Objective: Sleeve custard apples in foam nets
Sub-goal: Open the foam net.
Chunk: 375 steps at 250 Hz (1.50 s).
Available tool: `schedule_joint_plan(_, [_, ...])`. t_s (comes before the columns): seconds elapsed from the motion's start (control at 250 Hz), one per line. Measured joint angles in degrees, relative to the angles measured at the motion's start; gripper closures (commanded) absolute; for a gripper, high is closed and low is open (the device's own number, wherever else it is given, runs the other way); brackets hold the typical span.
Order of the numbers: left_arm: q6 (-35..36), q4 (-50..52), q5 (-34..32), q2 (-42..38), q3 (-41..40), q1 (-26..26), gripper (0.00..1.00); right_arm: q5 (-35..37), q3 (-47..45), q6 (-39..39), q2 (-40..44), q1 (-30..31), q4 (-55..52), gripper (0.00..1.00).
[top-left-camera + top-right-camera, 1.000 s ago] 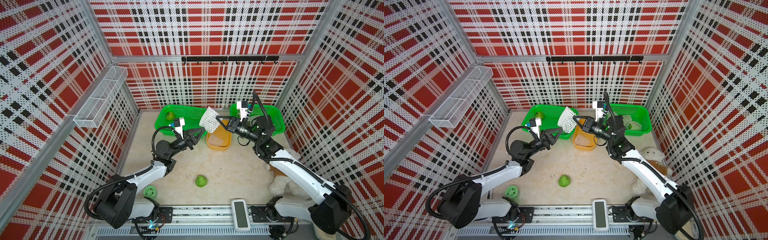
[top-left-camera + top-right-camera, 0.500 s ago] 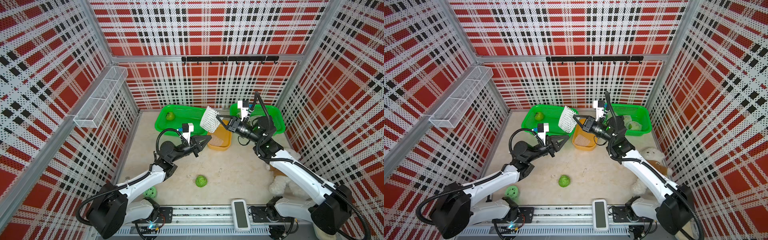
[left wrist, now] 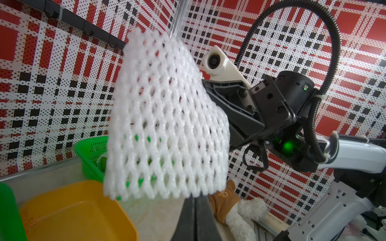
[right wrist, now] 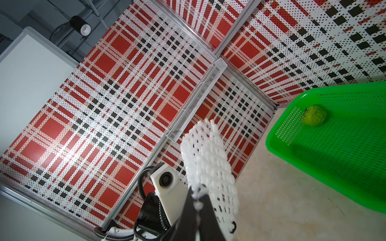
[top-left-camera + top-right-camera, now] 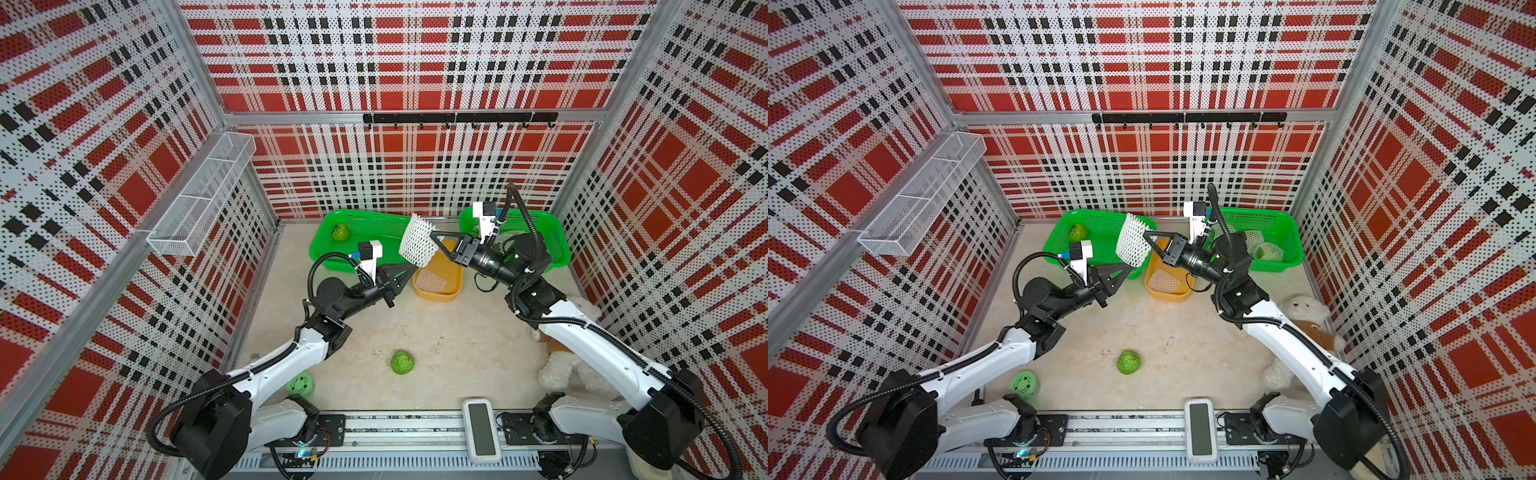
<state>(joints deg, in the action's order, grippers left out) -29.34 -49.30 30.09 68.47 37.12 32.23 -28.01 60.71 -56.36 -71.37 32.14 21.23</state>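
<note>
Foam net (image 5: pixel 417 246) pinched aloft
Right jaws clamp it; left jaws closed at its hem, perhaps missing it, so no stretch.

Left tool (image 3: pixel 195 203) tips behind foam net (image 3: pixel 165 116)

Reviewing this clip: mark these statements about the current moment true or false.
1. The right pincer grips a net in the air. True.
2. A loose apple lies on the table. True.
3. The yellow tub is empty. False: a second net lies in it.
4. The basket near the left arm holds three apples. False: only one basket apple shows.
5. The bear sits in a basket. False: it lies on the table.
</note>
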Motion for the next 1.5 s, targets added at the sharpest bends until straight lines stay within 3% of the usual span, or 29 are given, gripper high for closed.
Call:
schedule_joint_plan(0.548, [-5.2, -11.9, 1.7, 1.0, 0.1, -3.5, 0.91, -2.0, 0.0, 0.4, -0.2, 1.0, 1.2, 0.97])
schedule_joint_plan(0.592, [-5.2, -12.3, 1.7, 1.5, 0.3, -3.7, 0.78, -2.3, 0.0, 0.4, -0.2, 1.2, 1.4, 0.97])
schedule_joint_plan(0.644, [-5.7, -12.7, 2.2, 2.1, 0.9, -3.8, 0.47, -2.6, 0.0, 0.4, -0.2, 1.4, 1.7, 0.97])
schedule_joint_plan(0.692, [-6.3, -13.4, 2.8, 2.7, 1.6, -3.9, 0.29, -2.9, 0.0, 0.4, -0.2, 1.5, 2.0, 0.97])
schedule_joint_plan(0.736, [-7.3, -14.4, 3.3, 3.4, 2.3, -4.0, 0.00, -3.1, 0.0, 0.4, -0.2, 1.6, 2.4, 0.97])
schedule_joint_plan(1.044, [-13.0, -16.8, 5.1, 3.3, 0.2, -4.7, 0.01, -4.3, -0.1, 3.0, -0.3, 1.6, 5.7, 0.97])
schedule_joint_plan(1.225, [-11.7, -1.6, 5.7, -6.7, -6.4, -5.5, 0.01, -4.1, -1.8, 9.2, -0.3, 1.6, 4.3, 0.97])
schedule_joint_plan(1.365, [-5.6, 23.8, -0.1, -21.2, -7.7, -4.7, 0.01, -3.3, -6.3, 15.2, 0.1, 1.6, 3.0, 0.98])
schedule_joint_plan(1.501, [0.3, 47.6, -9.4, -31.3, -3.5, -3.4, 0.01, -3.2, -12.2, 21.3, 0.1, 2.2, 3.0, 1.00])
